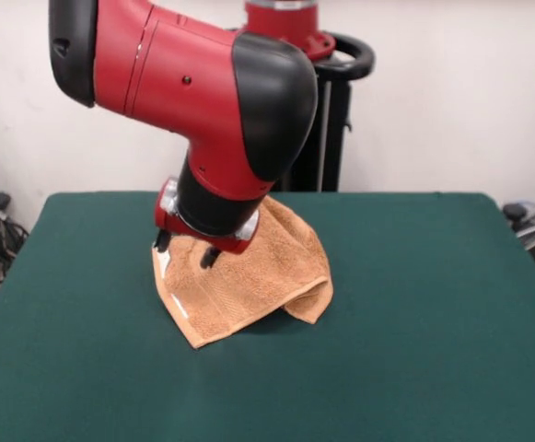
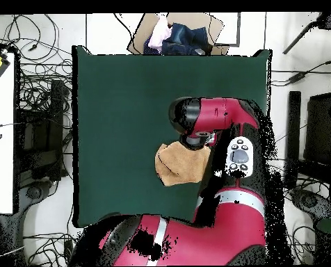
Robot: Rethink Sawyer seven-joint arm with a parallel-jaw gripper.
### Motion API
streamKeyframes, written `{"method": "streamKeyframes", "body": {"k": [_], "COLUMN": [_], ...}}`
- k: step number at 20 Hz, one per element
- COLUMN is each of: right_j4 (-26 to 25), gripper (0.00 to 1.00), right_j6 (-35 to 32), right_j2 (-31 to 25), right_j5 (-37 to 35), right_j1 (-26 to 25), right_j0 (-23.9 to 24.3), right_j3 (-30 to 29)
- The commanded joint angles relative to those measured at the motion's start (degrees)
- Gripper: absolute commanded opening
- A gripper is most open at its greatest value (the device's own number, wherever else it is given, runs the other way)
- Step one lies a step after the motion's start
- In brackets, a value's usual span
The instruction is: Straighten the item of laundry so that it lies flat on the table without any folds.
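Observation:
The orange-tan laundry item, a towel [image 1: 249, 276], lies rumpled on the green table [image 1: 414, 304], a little left of centre. Its right side is loosely draped, with a fold at the front corner, and its back part rises up behind the arm. A small white tag shows near its left edge. My gripper [image 1: 186, 250] points down onto the towel's upper left part, its two dark fingers [image 1: 210, 258] standing apart with cloth showing between them. In the overhead view the towel [image 2: 176, 167] pokes out from under the arm's red wrist [image 2: 203, 122], which hides the gripper.
A cardboard box of clothes [image 2: 179, 35] sits beyond the table's far edge in the overhead view. Cables and black equipment [image 2: 39, 125] lie on the floor beside the table, next to a white bench [image 2: 0, 139]. The arm's bulk covers the table's near-right part.

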State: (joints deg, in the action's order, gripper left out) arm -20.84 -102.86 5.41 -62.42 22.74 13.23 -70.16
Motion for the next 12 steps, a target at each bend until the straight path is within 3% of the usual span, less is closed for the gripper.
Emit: {"method": "streamKeyframes", "body": {"k": [1,12], "right_j4": [-2.72,0.36], "gripper": [1.00,1.00], "right_j6": [1.30,2.67], "right_j2": [-0.55,-5.39], "right_j5": [-5.35,-0.10], "right_j1": [-1.03,-3.06], "right_j0": [-0.88,2.99], "right_j3": [-1.81,-1.57]}}
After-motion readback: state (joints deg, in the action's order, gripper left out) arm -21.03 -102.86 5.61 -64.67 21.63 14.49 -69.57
